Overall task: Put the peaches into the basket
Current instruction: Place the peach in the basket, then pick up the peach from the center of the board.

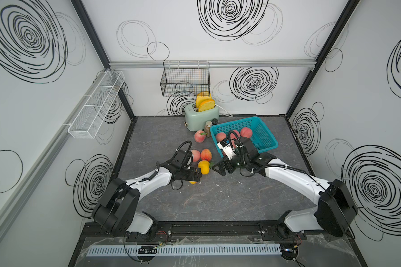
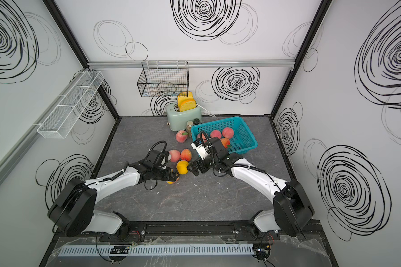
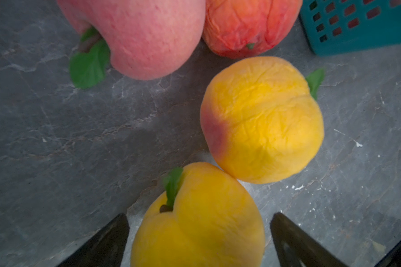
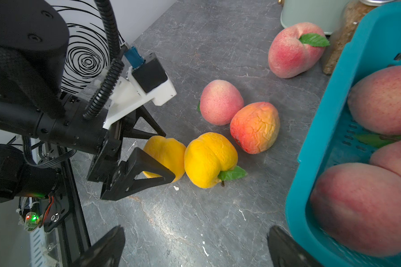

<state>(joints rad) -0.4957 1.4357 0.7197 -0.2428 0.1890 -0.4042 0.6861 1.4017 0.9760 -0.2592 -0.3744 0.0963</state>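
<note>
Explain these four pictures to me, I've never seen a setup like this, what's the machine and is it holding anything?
This is a robot with two arms over a grey table, each ending in a two-fingered gripper. Two pictures look down from above, side by side; the other two come from cameras on the wrists. A blue basket already holds several peaches. Five more lie on the table: a peach with a leaf near the toaster, a pink peach and a reddish peach together, and two yellow ones touching. The left gripper is open, its fingers either side of one yellow peach, not squeezing it. The right gripper is open and empty, near the basket. Nothing is held.
</note>
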